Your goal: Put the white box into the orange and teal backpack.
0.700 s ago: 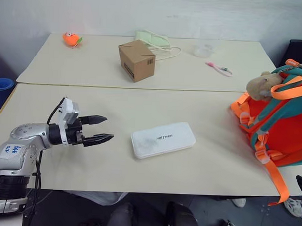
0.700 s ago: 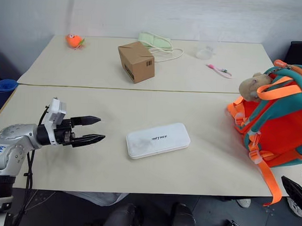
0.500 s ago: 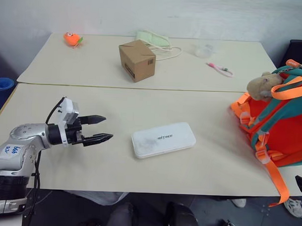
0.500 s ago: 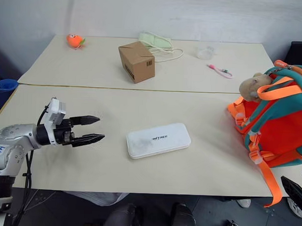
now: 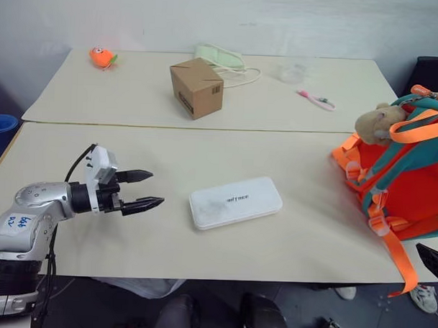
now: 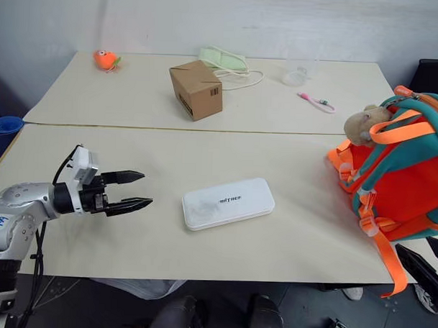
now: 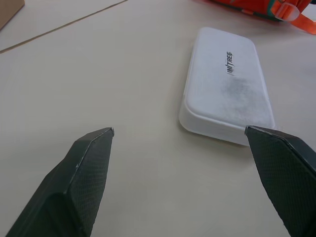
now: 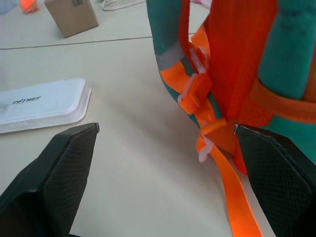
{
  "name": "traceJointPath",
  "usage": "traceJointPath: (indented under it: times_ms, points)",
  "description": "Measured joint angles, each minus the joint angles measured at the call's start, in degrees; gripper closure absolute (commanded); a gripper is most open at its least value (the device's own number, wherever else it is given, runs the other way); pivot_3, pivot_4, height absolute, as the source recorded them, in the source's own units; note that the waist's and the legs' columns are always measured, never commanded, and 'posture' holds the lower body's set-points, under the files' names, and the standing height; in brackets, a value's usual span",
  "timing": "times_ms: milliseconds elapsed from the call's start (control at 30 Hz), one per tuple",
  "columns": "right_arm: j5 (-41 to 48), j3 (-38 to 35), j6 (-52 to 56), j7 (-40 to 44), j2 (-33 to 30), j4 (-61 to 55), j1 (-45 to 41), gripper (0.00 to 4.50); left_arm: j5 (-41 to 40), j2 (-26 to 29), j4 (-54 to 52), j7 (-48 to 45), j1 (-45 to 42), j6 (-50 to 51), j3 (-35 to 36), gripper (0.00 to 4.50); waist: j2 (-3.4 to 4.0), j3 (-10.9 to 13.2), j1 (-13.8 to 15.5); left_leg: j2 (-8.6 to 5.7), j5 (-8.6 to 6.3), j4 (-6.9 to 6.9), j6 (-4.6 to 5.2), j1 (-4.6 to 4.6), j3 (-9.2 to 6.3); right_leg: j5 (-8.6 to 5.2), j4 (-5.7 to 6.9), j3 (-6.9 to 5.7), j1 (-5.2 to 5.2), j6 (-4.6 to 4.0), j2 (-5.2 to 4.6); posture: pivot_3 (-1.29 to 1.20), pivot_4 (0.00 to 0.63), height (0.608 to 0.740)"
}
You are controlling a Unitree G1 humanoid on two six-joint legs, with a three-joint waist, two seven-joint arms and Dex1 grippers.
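Where two beige tables abut, a pale wall rises behind.

White box at lower centre on the table, backpack at right edge, left gripper lower left pointing toward the box, cardboard box upper centre, small toy upper left corner.

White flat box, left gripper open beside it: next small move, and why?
Probably ease the left gripper forward toward the near short end of the flat white rectangular box. Its two black fingers stand apart, aimed at the box, with bare table between them; nothing is held. The box lies flat, apart from the orange and teal backpack, so closing that gap likely comes first.
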Motion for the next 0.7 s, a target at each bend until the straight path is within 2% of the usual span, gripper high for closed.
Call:
traceJointPath:
  times_ms: [33, 100, 133, 167, 300, 433, 567, 700]
  points:
    - [-0.1, 1.0, 0.0, -0.3, -0.4, -0.2, -0.7, 0.0, -0.1, -0.1, -0.8, 0.1, 0.4, 0.0, 0.0, 0.03, 0.17, 0.1, -0.2, -0.38, 0.2, -0.15, 0.41, -0.28, -0.76, 0.02, -0.18, -0.58, 0.66, 0.07, -0.23, 0.0, 0.15, 0.74]
    - [-0.2, 1.8, 1.0, -1.7, -1.2, -0.2, -2.1, 0.0, -0.7, 0.0, -2.7, 0.5, 1.6, 0.4, 0.6, 0.03, 0.45, 0.2, -1.2, -1.57, 0.85, -0.88, 0.91, 0.01, -2.92, -0.22, -0.43, -3.16, 2.15, 0.56, -0.98, 0.0, 0.15, 0.74]
    - [-0.3, 2.3, 1.3, -2.2, -1.7, -0.4, -2.5, 0.0, -0.9, 0.0, -3.3, 0.7, 1.7, 0.5, 0.8, 0.03, 0.44, 0.2, -1.4, -1.91, 1.27, -0.9, 0.69, 0.24, -3.4, -0.35, -0.17, -3.37, 1.99, 0.75, -1.27, 0.0, 0.15, 0.74]
    - [-1.2, 4.4, 1.5, -2.5, -2.7, -1.5, -3.2, 0.0, -1.1, 0.0, -3.6, 1.1, 2.5, 0.7, 1.5, 0.03, 0.52, 0.4, -0.8, -1.88, 1.26, -0.72, 0.57, 0.08, -3.24, -0.39, -0.25, -3.19, 1.9, 0.76, -1.33, 0.0, 0.15, 0.74]
    - [-6.2, 17.3, 2.1, -3.3, -3.9, -8.8, -6.6, 0.0, -1.5, 0.0, -5.9, 1.6, 5.3, 2.0, 1.4, 0.03, 0.56, 0.5, 0.6, -1.85, 1.16, -0.61, 0.18, 0.02, -3.32, -0.36, -0.3, -2.77, 1.85, 0.74, -1.33, 0.0, 0.15, 0.74]
    - [-11.8, 26.5, 2.3, -7.7, -4.8, -8.7, -15.1, 0.86, -1.1, 1.2, -8.2, 0.5, 7.5, 1.9, -0.3, 0.86, 0.55, 0.5, 0.6, -1.85, 1.15, -0.46, 0.17, 0.03, -3.25, -0.33, -0.27, -2.65, 1.86, 0.69, -1.32, 0.0, 0.15, 0.74]
    - [-18.7, 38.1, 2.5, -12.5, -3.9, -4.5, -28.0, 2.31, 1.9, 1.9, -10.0, -0.8, 8.2, -0.2, -6.5, 2.17, 0.59, 0.6, 0.3, -1.83, 1.17, -0.42, 0.14, 0.03, -3.19, -0.3, -0.18, -2.62, 1.79, 0.65, -1.28, 0.0, 0.15, 0.74]
    - [-24.9, 44.0, 2.0, -15.6, -2.2, 1.4, -35.4, 3.65, 5.7, 0.2, -8.6, 0.6, 5.5, -2.4, -10.9, 3.38, 0.57, 0.6, 0.6, -1.82, 1.4, -0.43, 0.39, -0.1, -3.18, -0.32, 0.01, -2.7, 1.65, 0.63, -1.18, 0.0, 0.15, 0.74]
